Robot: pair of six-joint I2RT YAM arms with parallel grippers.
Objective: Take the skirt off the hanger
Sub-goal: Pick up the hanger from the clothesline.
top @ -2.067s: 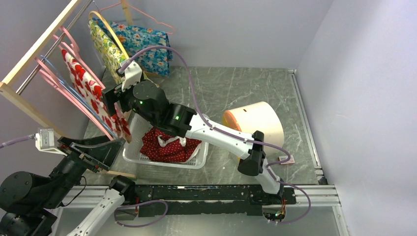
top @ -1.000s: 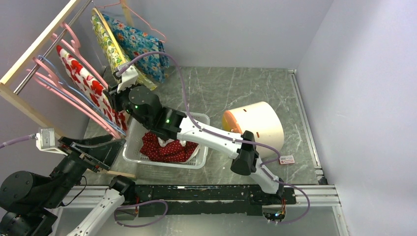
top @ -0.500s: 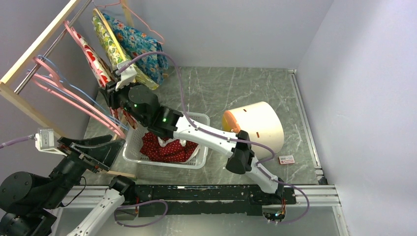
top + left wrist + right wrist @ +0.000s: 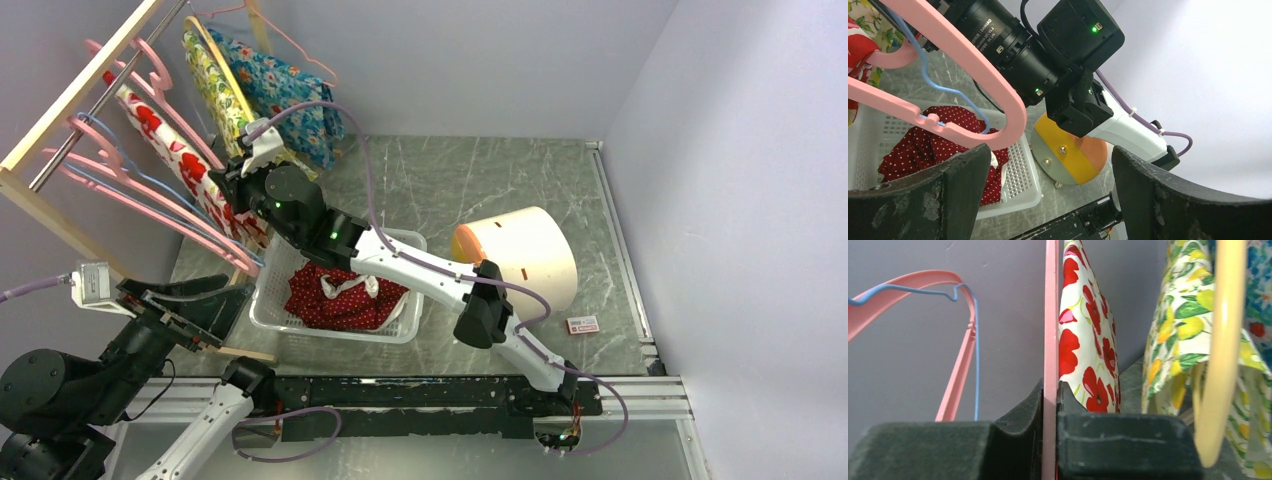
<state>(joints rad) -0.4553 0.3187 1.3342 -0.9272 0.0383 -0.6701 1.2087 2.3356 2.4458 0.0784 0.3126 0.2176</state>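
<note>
A thin, smooth pink plastic hanger (image 4: 1050,315) is clamped between the black foam pads of the right tool (image 4: 1050,402), which is closed tight on it. The skirt (image 4: 1083,340), soft white cloth printed with red poppies, is draped just beside those pads, its length stretched along the hanger from the wooden rack (image 4: 70,95) down toward the tool. The left tool (image 4: 1048,200) is held wide, gripping nothing.

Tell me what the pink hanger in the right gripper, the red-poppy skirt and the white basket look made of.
Pink hanger: likely moulded plastic, smooth, uniform colour, flat bar clamped in the right gripper. Red-poppy skirt: thin woven printed cloth, probably cotton; matte, soft folds. White basket: rigid plastic, slightly glossy, perforated grid walls.
</note>
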